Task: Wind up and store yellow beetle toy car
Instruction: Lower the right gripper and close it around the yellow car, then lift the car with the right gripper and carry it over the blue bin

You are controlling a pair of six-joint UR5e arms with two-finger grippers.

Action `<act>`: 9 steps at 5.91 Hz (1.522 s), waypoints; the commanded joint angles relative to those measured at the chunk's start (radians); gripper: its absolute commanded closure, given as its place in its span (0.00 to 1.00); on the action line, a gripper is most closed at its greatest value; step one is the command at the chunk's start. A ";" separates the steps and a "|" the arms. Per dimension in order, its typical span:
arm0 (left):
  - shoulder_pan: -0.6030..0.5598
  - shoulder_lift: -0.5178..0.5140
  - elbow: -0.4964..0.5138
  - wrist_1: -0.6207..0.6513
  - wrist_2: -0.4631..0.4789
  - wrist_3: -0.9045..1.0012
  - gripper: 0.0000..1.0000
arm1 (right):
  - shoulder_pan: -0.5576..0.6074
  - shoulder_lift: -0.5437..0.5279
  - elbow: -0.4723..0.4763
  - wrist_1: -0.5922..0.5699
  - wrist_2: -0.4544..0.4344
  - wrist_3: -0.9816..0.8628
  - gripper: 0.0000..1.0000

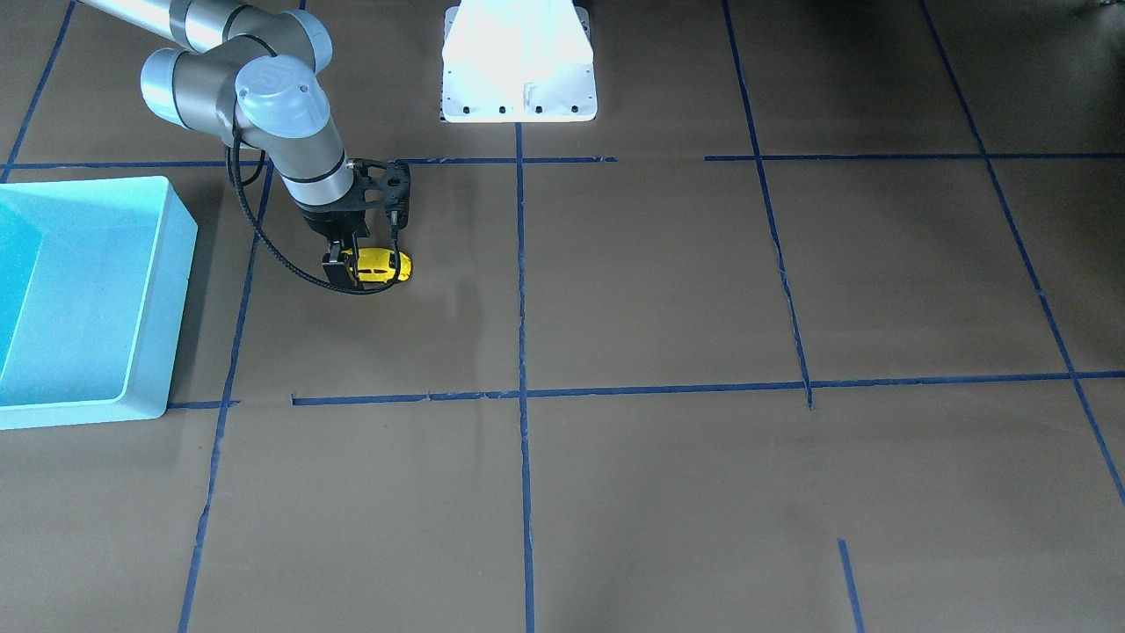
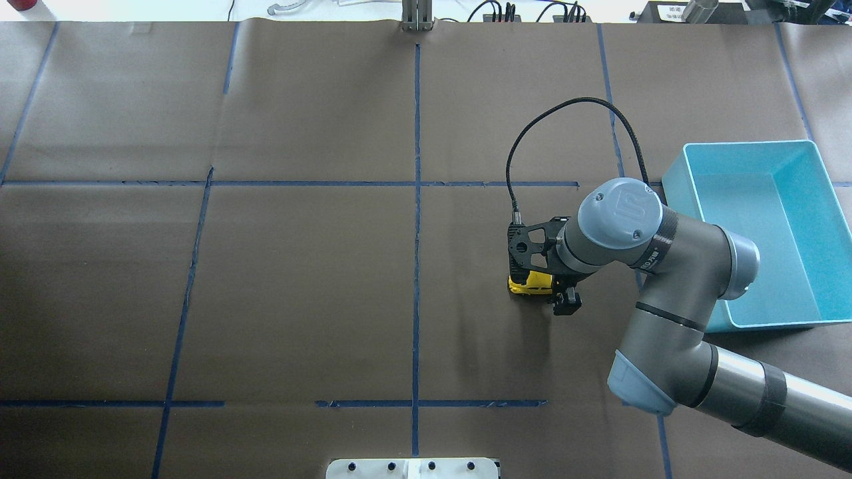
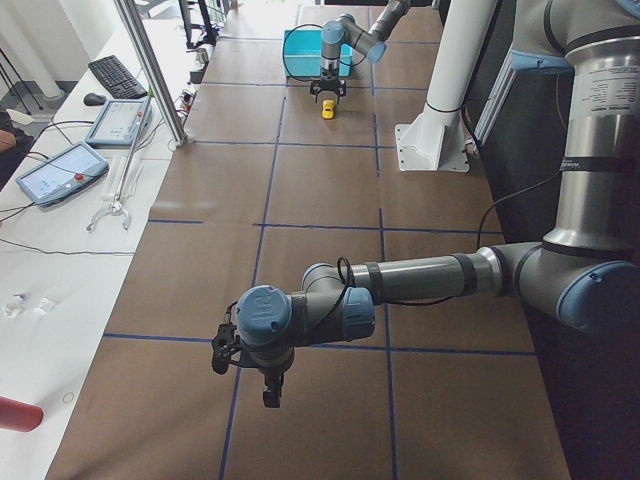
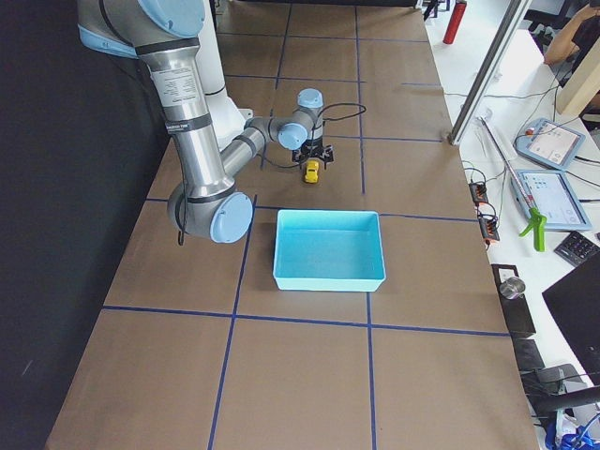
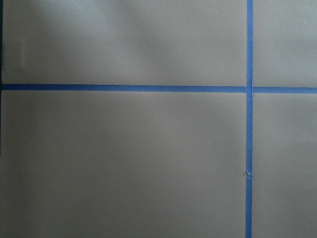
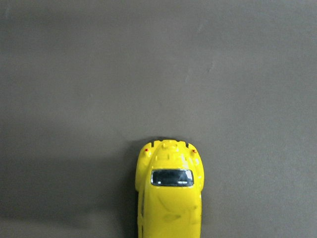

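Your right gripper (image 1: 345,267) is down at bench level, left of centre in the front-facing view. Its black fingers sit about one end of the tiny, bright yellow, beetle-shaped toy car (image 1: 384,265). The car sits wheels-down on the brown paper-covered bench (image 2: 299,279), with the rest of its body poking out to the right of the gripper.

That low, wheels-on-the-surface position makes sense to me. Winding a toy like this most likely means pressing it down and dragging it along the bench, so you want the tyres biting the paper, not hanging in the air.

In the right wrist view the rounded body and dark window sit bottom centre, lined up straight with the camera, so the gripper looks squared across the car. No fingers show in that view. The jaws are open, not pinching the car but only standing around it.

Out from there, the open light-blue plastic bin (image 1: 176,230) sits at the left edge of that frame. It is near the car but apart from it, and I'd judge it the storage spot, an easy reach for this arm.

Your left gripper (image 3: 271,402) hangs over bare bench in the lower left of the left-side view, well away. I can't tell whether it is open or closed.
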 commanded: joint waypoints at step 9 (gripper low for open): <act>0.000 -0.013 0.000 0.000 0.000 -0.002 0.00 | 0.186 0.069 0.268 -0.419 0.098 -0.006 1.00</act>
